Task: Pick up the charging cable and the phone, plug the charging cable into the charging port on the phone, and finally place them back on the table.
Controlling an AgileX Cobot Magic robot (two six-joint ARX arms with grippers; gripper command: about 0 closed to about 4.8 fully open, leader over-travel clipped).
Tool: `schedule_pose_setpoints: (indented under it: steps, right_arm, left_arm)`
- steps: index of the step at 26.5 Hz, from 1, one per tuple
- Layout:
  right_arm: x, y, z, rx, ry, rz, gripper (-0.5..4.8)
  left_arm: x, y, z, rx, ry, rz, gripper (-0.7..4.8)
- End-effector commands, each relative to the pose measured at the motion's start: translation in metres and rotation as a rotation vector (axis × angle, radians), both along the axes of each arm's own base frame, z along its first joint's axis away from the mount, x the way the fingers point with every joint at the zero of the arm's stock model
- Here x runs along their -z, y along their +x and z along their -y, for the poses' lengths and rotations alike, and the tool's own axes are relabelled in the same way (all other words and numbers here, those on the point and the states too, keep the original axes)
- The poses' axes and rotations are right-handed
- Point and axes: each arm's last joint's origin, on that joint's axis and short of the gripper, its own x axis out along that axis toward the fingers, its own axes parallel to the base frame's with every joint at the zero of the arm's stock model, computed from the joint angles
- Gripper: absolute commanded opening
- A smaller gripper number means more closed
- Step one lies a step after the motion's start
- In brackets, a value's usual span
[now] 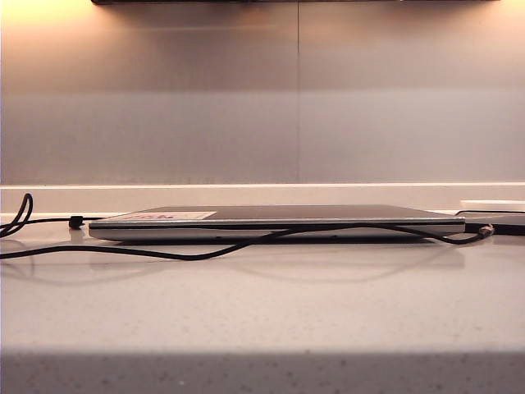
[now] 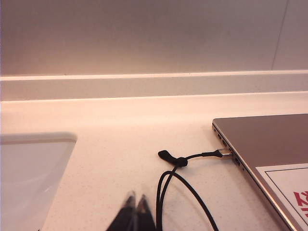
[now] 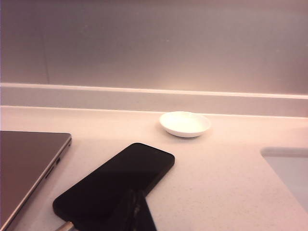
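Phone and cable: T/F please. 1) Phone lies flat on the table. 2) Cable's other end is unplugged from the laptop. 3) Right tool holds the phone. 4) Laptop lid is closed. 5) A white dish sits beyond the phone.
1) True: the phone lies flat on the table.
2) False: the charging cable is plugged into the laptop.
3) False: the right tool is shut, hovering above it, empty. The left tool is shut too.
4) True.
5) True: white dish.
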Motion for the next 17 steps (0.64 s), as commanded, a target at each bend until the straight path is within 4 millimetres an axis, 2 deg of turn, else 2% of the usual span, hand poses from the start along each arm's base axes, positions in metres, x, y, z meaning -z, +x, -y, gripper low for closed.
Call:
schedule_pose_setpoints:
  steps: [1,17]
  right_arm:
    - [-0.0013,-0.0002,0.0002,0.004,-0.001,0.020,-0.08]
    - [-0.0007,-0.0002,0.0006,0.021,0.000,0.012,-0.07]
  left_arm:
    - [-0.0020,-0.0002,0.0001,0.003,0.004,0.015,-0.06]
    - [-0.0020,-0.0002,0.0001,0.003,0.004,0.015,-0.06]
